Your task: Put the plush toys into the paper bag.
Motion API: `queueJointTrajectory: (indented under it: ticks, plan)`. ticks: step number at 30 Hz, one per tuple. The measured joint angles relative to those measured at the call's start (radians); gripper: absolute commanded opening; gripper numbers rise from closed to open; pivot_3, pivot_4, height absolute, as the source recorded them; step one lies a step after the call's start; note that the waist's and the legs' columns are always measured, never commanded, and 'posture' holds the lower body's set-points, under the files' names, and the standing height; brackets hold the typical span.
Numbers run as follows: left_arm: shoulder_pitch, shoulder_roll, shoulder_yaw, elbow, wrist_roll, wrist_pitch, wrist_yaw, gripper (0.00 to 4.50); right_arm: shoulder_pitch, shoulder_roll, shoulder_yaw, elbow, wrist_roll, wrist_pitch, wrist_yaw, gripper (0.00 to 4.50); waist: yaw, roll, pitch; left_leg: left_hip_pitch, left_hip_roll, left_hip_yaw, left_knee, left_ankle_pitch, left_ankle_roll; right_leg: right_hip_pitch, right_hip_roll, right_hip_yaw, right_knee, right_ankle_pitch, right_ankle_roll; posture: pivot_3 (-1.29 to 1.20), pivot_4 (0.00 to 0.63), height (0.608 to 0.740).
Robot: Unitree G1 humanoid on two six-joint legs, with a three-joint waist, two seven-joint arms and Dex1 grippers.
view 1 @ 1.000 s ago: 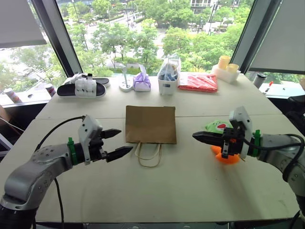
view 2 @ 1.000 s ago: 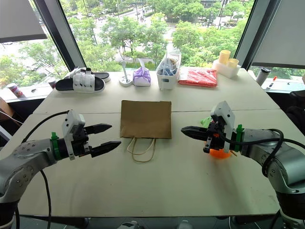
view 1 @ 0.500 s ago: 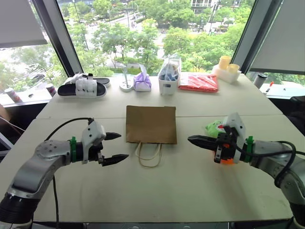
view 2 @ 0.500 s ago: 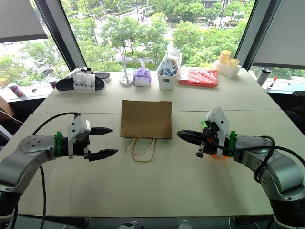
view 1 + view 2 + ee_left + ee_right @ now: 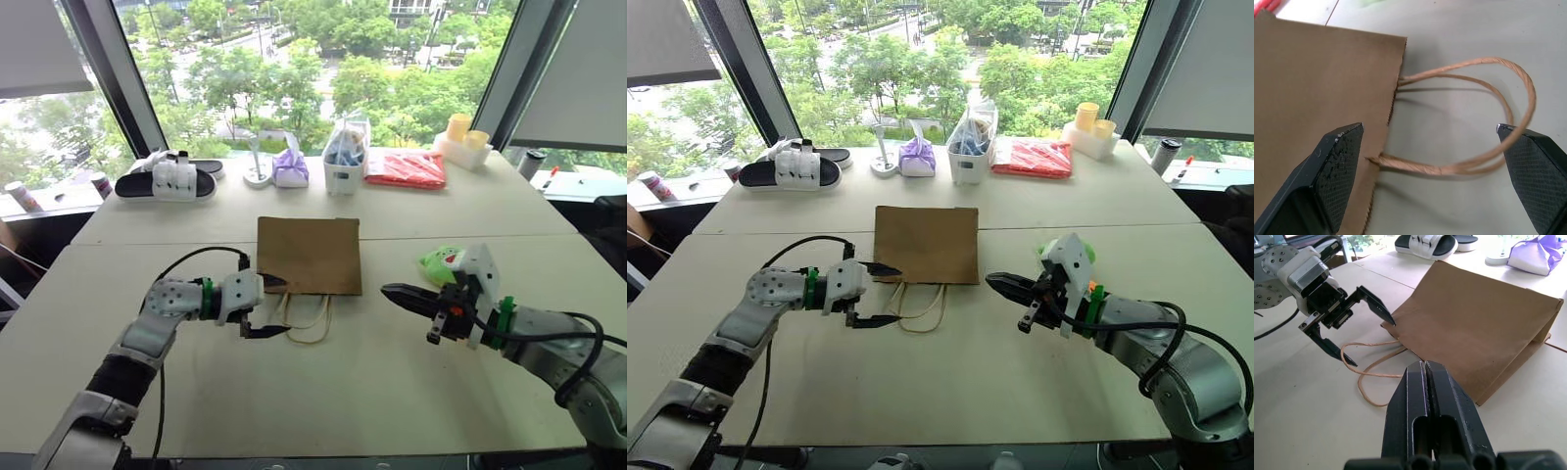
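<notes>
Big pale table (image 5: pixel 323 382) by the windows, trees outside. The brown paper bag (image 5: pixel 309 255) is lying flat mid-table, cord handles (image 5: pixel 306 321) flopping toward the robot. The green plush toy (image 5: pixel 441 262) is peeking out behind the right gripper (image 5: pixel 388 291), whose fingers are pressed together, holding nothing. The left gripper (image 5: pixel 270 306) is gaping wide, its fingers straddling the bag's mouth corner and handles, gripping nothing.
</notes>
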Motion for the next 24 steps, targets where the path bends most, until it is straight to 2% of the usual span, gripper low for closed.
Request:
queueJointTrajectory:
  ticks: [2,8,12,17,21,24]
  plan:
    - [-0.041,-0.026,0.0,0.055,0.012,-0.04,-0.005,3.18,0.008,0.014,0.0,-0.013,0.0,0.0,-0.023,0.03,0.002,0.0,0.0,0.0,0.0,0.0,0.0,0.0,0.0,0.0,0.0,0.0,0.0,0.0,0.0,0.0,0.15,0.74]
    - [-0.109,-0.064,0.006,0.107,-0.018,-0.013,-0.043,0.14,0.06,0.046,0.025,-0.063,-0.012,0.001,-0.088,0.03,0.0,0.0,0.0,0.0,0.0,0.0,0.001,0.0,0.0,0.001,0.0,0.0,0.0,0.001,0.001,0.0,0.15,0.74]
    - [-0.152,-0.089,0.043,0.057,-0.095,0.153,-0.041,0.05,0.069,0.112,0.121,-0.061,-0.091,-0.008,-0.157,0.03,-0.003,-0.001,0.0,0.0,-0.001,-0.001,0.003,0.0,0.0,0.001,0.0,0.0,0.001,0.001,0.001,0.0,0.15,0.74]
    - [-0.191,-0.104,0.091,-0.077,-0.204,0.386,-0.02,0.05,0.001,0.263,0.309,0.049,-0.25,-0.041,-0.267,0.03,-0.029,0.0,0.0,0.001,0.0,-0.001,0.002,0.004,-0.007,0.001,0.001,0.0,0.003,0.001,0.001,0.0,0.15,0.74]
    - [-0.184,-0.104,0.099,-0.138,-0.25,0.495,-0.012,0.05,-0.057,0.325,0.364,0.137,-0.337,-0.043,-0.325,0.03,-0.028,0.0,0.0,0.001,0.0,-0.002,0.002,0.005,-0.008,0.0,0.001,0.0,0.003,0.001,0.001,0.0,0.15,0.74]
    - [-0.176,-0.107,0.129,-0.205,-0.3,0.604,0.033,0.05,-0.147,0.428,0.409,0.273,-0.418,-0.062,-0.393,0.03,-0.032,0.0,0.0,0.001,0.0,-0.002,0.002,0.006,-0.009,0.0,0.002,0.001,0.004,0.001,0.001,0.0,0.15,0.74]
